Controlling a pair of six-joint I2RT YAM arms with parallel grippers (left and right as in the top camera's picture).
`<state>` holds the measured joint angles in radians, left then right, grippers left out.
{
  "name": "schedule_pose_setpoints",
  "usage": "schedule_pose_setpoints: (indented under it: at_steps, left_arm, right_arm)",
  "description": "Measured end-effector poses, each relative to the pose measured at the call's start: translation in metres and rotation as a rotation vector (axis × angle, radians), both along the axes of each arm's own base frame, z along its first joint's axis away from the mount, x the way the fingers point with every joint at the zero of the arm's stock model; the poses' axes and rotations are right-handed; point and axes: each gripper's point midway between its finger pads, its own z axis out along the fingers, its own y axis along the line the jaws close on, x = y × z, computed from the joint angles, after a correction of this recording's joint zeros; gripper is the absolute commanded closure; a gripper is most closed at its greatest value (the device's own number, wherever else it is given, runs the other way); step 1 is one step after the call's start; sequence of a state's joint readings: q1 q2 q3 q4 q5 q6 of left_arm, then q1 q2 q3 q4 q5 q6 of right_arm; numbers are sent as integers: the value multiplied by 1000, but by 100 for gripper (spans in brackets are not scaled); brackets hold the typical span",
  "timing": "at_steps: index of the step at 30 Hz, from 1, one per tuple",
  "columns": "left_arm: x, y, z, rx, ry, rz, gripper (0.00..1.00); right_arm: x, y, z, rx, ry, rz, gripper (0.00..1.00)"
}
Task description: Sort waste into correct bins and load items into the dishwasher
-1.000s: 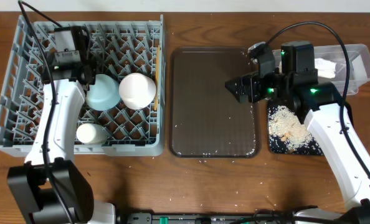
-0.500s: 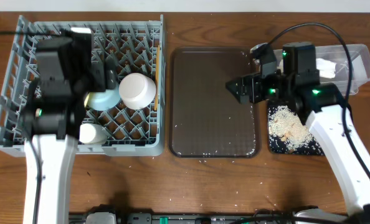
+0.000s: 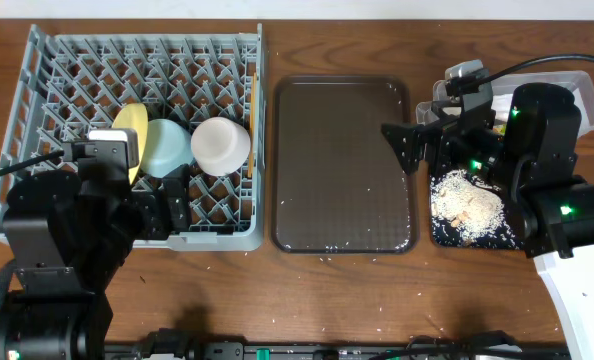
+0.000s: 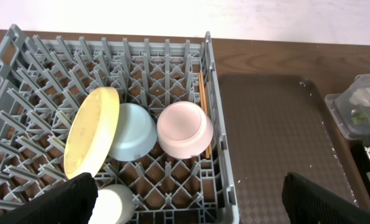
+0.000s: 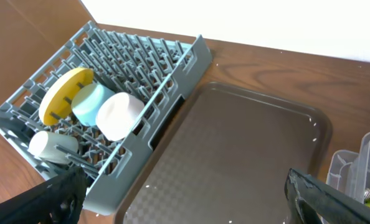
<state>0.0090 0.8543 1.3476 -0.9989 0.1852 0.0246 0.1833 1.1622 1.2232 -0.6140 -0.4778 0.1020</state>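
Nearest the base, the left gripper [image 4: 194, 202] hangs above the near edge of the grey dish rack [image 3: 77, 60], its fingers spread wide with nothing between them. Just beyond its left finger a round white piece [image 4: 113, 205] sits among the pegs (too cropped to name). Past that, the yellow plate [image 4: 91, 140] stands on edge, tilted, with the light blue bowl [image 4: 134, 130] touching it and the white bowl [image 4: 185, 127] beside that, both upside down. The chopsticks [image 4: 203, 106] lie along the rack's right wall.

The right gripper [image 5: 191, 199] is likewise spread and empty, held over the right edge of the brown serving tray [image 3: 342, 160], which is bare apart from a few grains. Right of it, the black tray [image 3: 447, 235] holds a heap of rice and scraps [image 3: 467, 200]. Farthest back, the clear tub [image 3: 582, 85] holds the white napkin [image 4: 367, 96] and a green scrap that looks like the sachet wrapper [image 4: 359, 116]
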Motion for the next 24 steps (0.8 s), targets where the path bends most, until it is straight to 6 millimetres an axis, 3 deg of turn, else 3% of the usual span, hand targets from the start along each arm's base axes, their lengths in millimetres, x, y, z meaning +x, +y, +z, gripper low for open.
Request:
schedule_pose_setpoints:
  at_steps: [9, 15, 17, 20, 24]
  left_arm:
    - [-7, 3, -1, 9, 5, 18, 5]
    - [-31, 19, 18, 14, -197, 118, 5]
    - [-30, 24, 20, -3, -290, 158, 5]
    - [-22, 28, -5, -19, -358, 192, 5]
    - [-9, 30, -56, -29, -398, 205, 5]
  right_arm:
    - [-7, -2, -11, -12, 59, -2, 1]
    - [-10, -2, -16, -17, 84, -3, 1]
    - [-10, -3, -17, -18, 84, -4, 1]
    - [-10, -3, -16, -18, 84, -4, 1]
    - [-10, -3, -17, -18, 85, -5, 1]
